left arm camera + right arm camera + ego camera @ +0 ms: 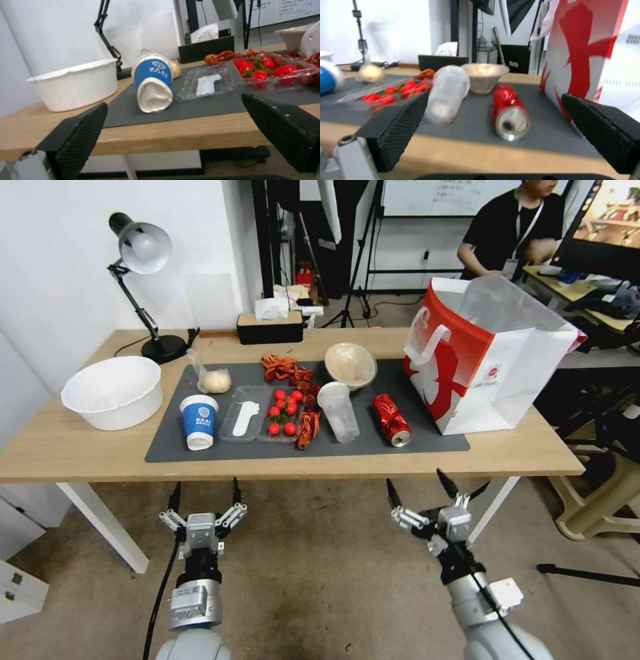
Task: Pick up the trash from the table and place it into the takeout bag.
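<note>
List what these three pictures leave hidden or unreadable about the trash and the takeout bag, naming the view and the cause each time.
- Takeout bag interior: head view, hidden by its own walls and a translucent liner.
- Takeout bag: right wrist view, cut off by the top and right edges.
- Blue-white paper cup print: left wrist view, too blurred to read in full.
- Clear plastic cup: right wrist view, blurred; any contents unclear.

White basin (pixel 112 392), near the wood top's left end. Black desk lamp (pixel 141 250) behind it, its head tilted and its base (pixel 163 348) by the rear edge. Black tissue box (pixel 270 327) at rear centre. Open clear tray (pixel 260 414) on the mat (pixel 433 440), holding cherry tomatoes (pixel 283 412). Crayfish (pixel 288 369) behind the tray; more (pixel 308 425) just beside its right edge.
</note>
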Controlling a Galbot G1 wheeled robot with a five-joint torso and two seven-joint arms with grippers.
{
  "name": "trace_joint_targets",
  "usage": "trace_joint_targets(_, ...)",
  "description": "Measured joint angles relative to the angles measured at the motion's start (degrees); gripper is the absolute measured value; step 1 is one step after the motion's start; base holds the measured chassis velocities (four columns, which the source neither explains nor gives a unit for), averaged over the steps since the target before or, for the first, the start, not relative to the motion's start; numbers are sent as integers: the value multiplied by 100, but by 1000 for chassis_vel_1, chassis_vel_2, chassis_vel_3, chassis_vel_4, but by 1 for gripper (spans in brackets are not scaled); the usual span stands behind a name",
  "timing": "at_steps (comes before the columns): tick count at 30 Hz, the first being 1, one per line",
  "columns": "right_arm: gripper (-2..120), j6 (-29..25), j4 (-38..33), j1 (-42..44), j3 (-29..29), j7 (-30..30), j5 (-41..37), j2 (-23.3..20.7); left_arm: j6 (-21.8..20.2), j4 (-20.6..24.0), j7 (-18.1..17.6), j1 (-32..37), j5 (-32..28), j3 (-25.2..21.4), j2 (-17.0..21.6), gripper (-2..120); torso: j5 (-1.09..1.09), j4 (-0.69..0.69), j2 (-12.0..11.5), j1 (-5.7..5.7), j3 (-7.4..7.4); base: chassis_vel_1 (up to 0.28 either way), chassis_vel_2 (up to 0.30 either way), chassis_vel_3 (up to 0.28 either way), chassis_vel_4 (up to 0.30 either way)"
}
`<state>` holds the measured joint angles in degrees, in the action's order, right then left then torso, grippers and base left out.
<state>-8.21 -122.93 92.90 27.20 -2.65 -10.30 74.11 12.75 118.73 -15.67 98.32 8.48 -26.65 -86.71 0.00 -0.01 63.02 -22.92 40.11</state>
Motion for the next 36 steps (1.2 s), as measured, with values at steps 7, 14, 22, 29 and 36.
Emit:
trace_joint_targets(7, 100, 937, 103, -910, 0, 716, -665, -442, -302, -22, 150, -200, -199, 199, 260, 100, -2, -5, 0, -1, 0, 0, 0, 0, 0)
trace_joint_targets(14, 100, 1604, 546, -1681, -192, 1053, -1045, -740, -324, -44, 250, -177, -308, 95, 447, 100, 0, 2, 0, -1, 0, 0, 0, 0, 0)
trace_joint_targets(22, 100, 1941, 1261, -2445, -577, 1147, -1276, -875, -322, 54, 248, -131, -325, -66, 431, 100, 1, 1, 0, -1, 1, 0, 0, 0, 0)
trace_joint_targets(29, 100, 2409, 1650, -3248, -1144, 1383, -1509, -992, -317, 93, 238, -104, -327, -156, 350, 100, -1, 1, 0, -1, 1, 0, 0, 0, 0)
trace_joint_targets(36, 100, 3256, 1718, -3727, -1539, 1735, -1602, -939, -225, 94, 213, -62, -322, -273, 321, 100, 0, 2, 0, -1, 0, 0, 0, 0, 0)
